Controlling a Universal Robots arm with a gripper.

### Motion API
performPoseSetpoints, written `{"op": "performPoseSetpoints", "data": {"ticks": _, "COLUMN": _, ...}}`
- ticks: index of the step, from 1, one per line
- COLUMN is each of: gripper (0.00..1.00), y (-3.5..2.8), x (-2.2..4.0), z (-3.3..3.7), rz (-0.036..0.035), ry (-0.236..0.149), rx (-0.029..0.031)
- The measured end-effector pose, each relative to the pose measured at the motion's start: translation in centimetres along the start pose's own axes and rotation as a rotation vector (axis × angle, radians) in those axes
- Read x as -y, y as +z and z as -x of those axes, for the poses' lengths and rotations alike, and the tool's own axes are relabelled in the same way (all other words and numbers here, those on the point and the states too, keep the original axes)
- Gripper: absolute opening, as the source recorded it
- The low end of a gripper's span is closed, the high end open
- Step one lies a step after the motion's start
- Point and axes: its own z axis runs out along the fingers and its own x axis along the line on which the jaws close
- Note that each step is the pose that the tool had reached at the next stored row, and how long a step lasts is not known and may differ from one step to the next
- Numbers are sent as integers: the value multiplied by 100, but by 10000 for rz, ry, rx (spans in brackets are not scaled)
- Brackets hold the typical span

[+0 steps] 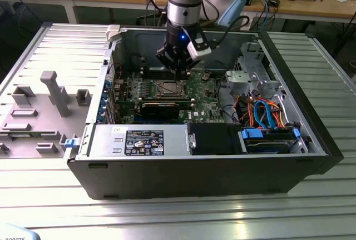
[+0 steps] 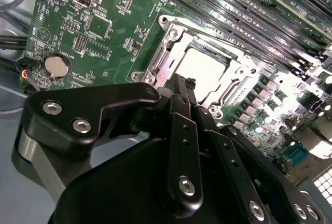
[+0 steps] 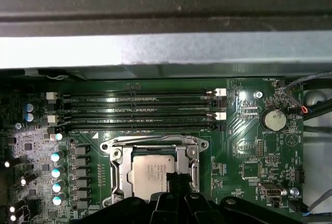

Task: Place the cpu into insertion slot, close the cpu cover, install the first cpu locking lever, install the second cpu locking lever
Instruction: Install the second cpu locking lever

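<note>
Hanging low inside the open computer case [image 1: 311, 140], just above the green motherboard [image 1: 203, 93]: black gripper [image 1: 177, 68], fingertips drawn narrow together with nothing between them, seen closest in the second wrist view [image 2: 181, 86]. Poised right over the edge of the insertion slot [image 3: 153, 169], tips apart from the metal as far as can be judged. Seated flat in that slot: the cpu [image 3: 151, 171], dull silver top facing up, also bright under glare in the second wrist view [image 2: 205, 68]. Lying down around the chip: the cpu cover [image 3: 116, 168], a silvery frame with the chip showing through its window. Whether either locking lever is hooked cannot be told. Just beyond the socket, four long black memory slots [image 3: 140, 111] running side by side. Near them, off to one side, a round coin battery [image 3: 274, 119]. On the socket's other side in the exterior view, a long black graphics card [image 1: 166, 106]. Farther out, blue and orange cables [image 1: 264, 112] towards the exterior view's right, and a grey fixture plate [image 1: 41, 106] on the ribbed metal table [image 1: 178, 218] towards its left.
</note>
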Motion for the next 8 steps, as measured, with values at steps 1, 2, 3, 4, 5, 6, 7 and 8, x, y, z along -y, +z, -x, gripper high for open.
{"op": "performPoseSetpoints", "data": {"ticks": 1, "gripper": 11, "y": 1, "x": 16, "z": 0, "rz": 0, "ry": 0, "rx": -1}}
{"op": "performPoseSetpoints", "data": {"ticks": 2, "gripper": 11, "y": 1, "x": 29, "z": 0, "rz": -1, "ry": 0, "rx": 0}}
{"op": "performPoseSetpoints", "data": {"ticks": 3, "gripper": 11, "y": 2, "x": 42, "z": 1, "rz": 0, "ry": 1, "rx": 0}}
{"op": "performPoseSetpoints", "data": {"ticks": 4, "gripper": 11, "y": 2, "x": 59, "z": 1, "rz": 0, "ry": 0, "rx": 0}}
{"op": "performPoseSetpoints", "data": {"ticks": 5, "gripper": 11, "y": 2, "x": 68, "z": 1, "rz": -1, "ry": 0, "rx": -1}}
{"op": "performPoseSetpoints", "data": {"ticks": 6, "gripper": 11, "y": 3, "x": 75, "z": 1, "rz": 0, "ry": -1, "rx": 0}}
{"op": "performPoseSetpoints", "data": {"ticks": 7, "gripper": 11, "y": 3, "x": 77, "z": 1, "rz": 1, "ry": 1, "rx": 0}}
{"op": "performPoseSetpoints", "data": {"ticks": 8, "gripper": 11, "y": 2, "x": 78, "z": 1, "rz": 0, "ry": 2, "rx": -1}}
